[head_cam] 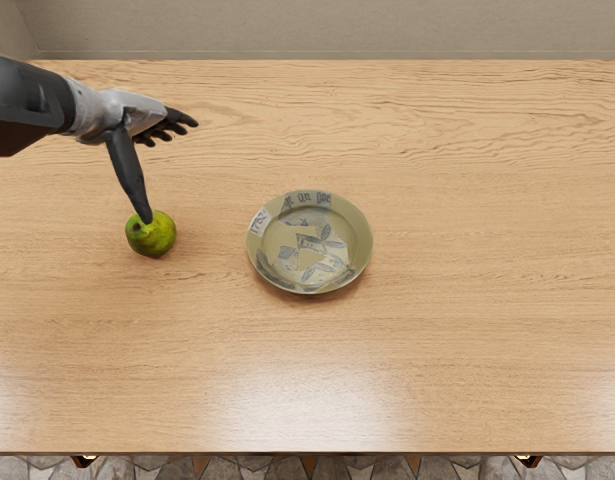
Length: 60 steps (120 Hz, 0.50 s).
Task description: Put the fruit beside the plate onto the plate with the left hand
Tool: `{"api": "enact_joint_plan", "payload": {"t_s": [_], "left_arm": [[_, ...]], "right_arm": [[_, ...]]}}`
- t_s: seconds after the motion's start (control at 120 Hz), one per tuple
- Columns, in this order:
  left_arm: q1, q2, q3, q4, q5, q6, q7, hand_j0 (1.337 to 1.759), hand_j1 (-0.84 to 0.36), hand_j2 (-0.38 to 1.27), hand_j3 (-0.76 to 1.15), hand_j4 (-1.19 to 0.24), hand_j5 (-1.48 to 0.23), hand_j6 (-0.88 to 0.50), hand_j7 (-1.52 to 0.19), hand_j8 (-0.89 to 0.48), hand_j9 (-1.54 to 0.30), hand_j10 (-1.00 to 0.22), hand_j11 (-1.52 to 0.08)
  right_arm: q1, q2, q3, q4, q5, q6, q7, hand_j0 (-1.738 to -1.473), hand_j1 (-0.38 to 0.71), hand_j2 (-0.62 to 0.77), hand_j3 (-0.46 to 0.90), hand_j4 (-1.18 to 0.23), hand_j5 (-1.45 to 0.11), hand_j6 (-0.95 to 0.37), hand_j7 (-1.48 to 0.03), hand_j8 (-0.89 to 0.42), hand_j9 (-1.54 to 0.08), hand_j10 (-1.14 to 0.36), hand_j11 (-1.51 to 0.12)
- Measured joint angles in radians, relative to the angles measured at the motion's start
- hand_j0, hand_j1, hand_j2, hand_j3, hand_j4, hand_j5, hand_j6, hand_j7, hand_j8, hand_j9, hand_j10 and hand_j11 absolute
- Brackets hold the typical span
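Observation:
A green round fruit (152, 235) lies on the wooden table, left of the plate and apart from it. The plate (359, 225) is pale green with a blue leaf pattern and nothing on it. My left hand (147, 135) comes in from the left edge and hovers above and behind the fruit. Its fingers (172, 122) are spread toward the right, and the thumb points down, its tip at the top of the fruit. The hand holds nothing.
The wooden table (437, 380) stretches across the whole view, with its front edge near the bottom. A pale wall runs behind its far edge.

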Motion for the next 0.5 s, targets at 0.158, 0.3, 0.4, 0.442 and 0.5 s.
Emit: {"api": "enact_joint_plan", "payload": {"t_s": [0.158,0.3,0.4,0.442,0.5], "left_arm": [[0.013,-0.024,0.095,-0.01,0.022,0.112,0.0,1.658,0.33,0.0,0.0,-0.02,-0.02,-0.02,-0.02,-0.02,-0.02,-0.02,-0.02],[0.009,-0.033,0.117,-0.047,0.044,0.273,0.0,1.658,0.33,0.0,0.0,-0.02,-0.02,-0.02,-0.02,-0.02,-0.02,-0.02,-0.02],[0.016,-0.085,0.144,-0.056,0.068,0.356,0.0,1.658,0.33,0.0,0.0,-0.02,-0.02,-0.02,-0.02,-0.02,-0.02,-0.02,-0.02],[0.016,-0.109,0.171,-0.058,0.073,0.379,0.0,1.658,0.33,0.0,0.0,-0.02,-0.02,-0.02,-0.02,-0.02,-0.02,-0.02,-0.02],[0.016,-0.116,0.201,-0.059,0.077,0.399,0.0,1.658,0.33,0.0,0.0,-0.02,-0.02,-0.02,-0.02,-0.02,-0.02,-0.02,-0.02]], "right_arm": [[0.0,0.0,0.0,0.0,0.0,0.0,0.0,-1.658,-0.32,0.0,0.0,-0.02,-0.03,-0.02,-0.03,-0.02,-0.03,-0.02,-0.03],[0.0,0.0,0.0,0.0,0.0,0.0,0.0,-1.658,-0.32,0.0,0.0,-0.02,-0.03,-0.02,-0.03,-0.02,-0.03,-0.02,-0.03],[0.0,0.0,0.0,0.0,0.0,0.0,0.0,-1.658,-0.32,0.0,0.0,-0.02,-0.03,-0.02,-0.03,-0.02,-0.03,-0.02,-0.03],[0.0,0.0,0.0,0.0,0.0,0.0,0.0,-1.658,-0.32,0.0,0.0,-0.02,-0.03,-0.02,-0.03,-0.02,-0.03,-0.02,-0.03],[0.0,0.0,0.0,0.0,0.0,0.0,0.0,-1.658,-0.32,0.0,0.0,-0.02,-0.03,-0.02,-0.03,-0.02,-0.03,-0.02,-0.03]]}}
